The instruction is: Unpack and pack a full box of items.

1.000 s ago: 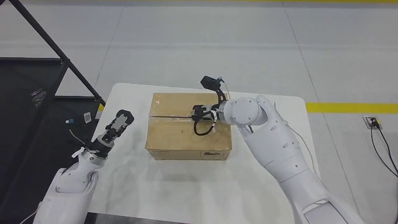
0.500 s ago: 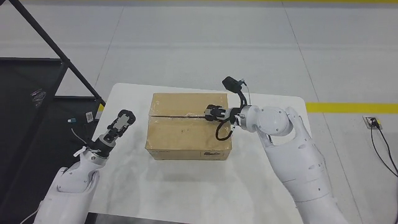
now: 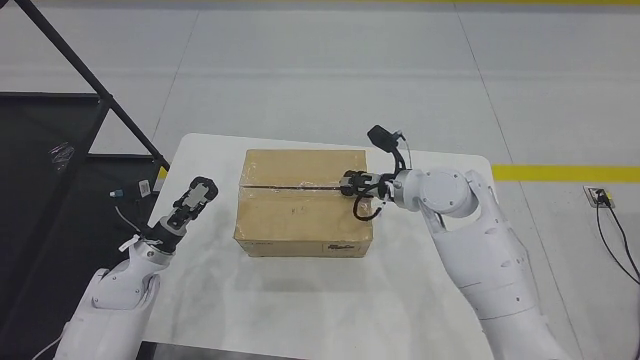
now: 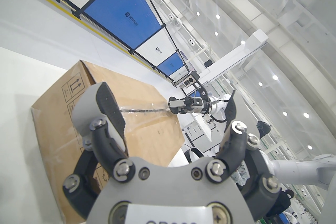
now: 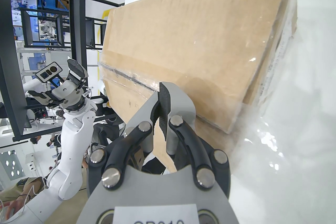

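A closed brown cardboard box point(image 3: 300, 215) stands in the middle of the white table point(image 3: 410, 290), with clear tape along its top seam point(image 3: 290, 188). My right gripper point(image 3: 348, 184) is shut, its fingertips resting on the seam near the box's right edge. In the right wrist view the pads point(image 5: 163, 101) are pressed together just above the box top point(image 5: 197, 38). My left gripper point(image 3: 200, 192) hovers open beside the box's left side, with nothing between its fingers. From the left wrist view, the left gripper point(image 4: 168, 96) faces the box point(image 4: 147, 128) and the far right gripper point(image 4: 174, 104).
A black metal rack point(image 3: 60, 150) stands off the table's left side. Bare table surface lies in front of the box and to its right. A yellow floor line point(image 3: 560, 172) runs behind the table.
My right gripper has slid along the taped seam from the middle of the box top to its right edge. The left arm has hardly moved.
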Controlling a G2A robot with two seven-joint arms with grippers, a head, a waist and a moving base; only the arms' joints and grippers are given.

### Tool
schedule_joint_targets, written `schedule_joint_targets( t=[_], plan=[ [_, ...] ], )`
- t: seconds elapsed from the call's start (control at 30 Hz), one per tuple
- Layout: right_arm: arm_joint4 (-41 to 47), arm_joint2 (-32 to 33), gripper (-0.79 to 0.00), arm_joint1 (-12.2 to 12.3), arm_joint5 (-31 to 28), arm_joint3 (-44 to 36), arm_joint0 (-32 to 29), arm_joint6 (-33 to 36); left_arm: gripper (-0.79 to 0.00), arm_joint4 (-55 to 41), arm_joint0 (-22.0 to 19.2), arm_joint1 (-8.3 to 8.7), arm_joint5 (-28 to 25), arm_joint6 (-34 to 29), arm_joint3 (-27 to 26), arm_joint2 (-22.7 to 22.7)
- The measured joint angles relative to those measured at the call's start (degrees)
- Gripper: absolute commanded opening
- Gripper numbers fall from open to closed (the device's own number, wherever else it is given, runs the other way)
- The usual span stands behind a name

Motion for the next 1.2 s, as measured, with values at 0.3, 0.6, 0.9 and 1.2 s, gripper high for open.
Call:
schedule_joint_targets(
  t=[0.3, 0.6, 0.9, 1.2],
  plan=[
    [1.0, 5.91, -0.785, 2.06, 0.43, -2.71, -4.26, 0.83, 0.0, 0.47, -0.93, -0.12, 0.54, -0.21, 0.14, 0.89],
    [3.43, 8.48, -0.785, 3.19, -1.04, -0.44, -5.01, -0.14, 0.0, 0.93, -1.39, -0.18, 0.75, -0.01, 0.93, 1.27],
    [5.0, 6.1, -0.785, 3.24, -2.03, 4.58, -2.69, -1.16, 0.0, 1.4, -1.68, -0.24, 0.95, 0.39, 1.7, 1.62],
    [6.88, 3.34, -0.785, 3.03, -3.79, 10.86, -0.28, -1.77, 0.0, 1.77, -1.5, -0.23, 1.16, 0.74, 2.02, 1.63]
  ],
)
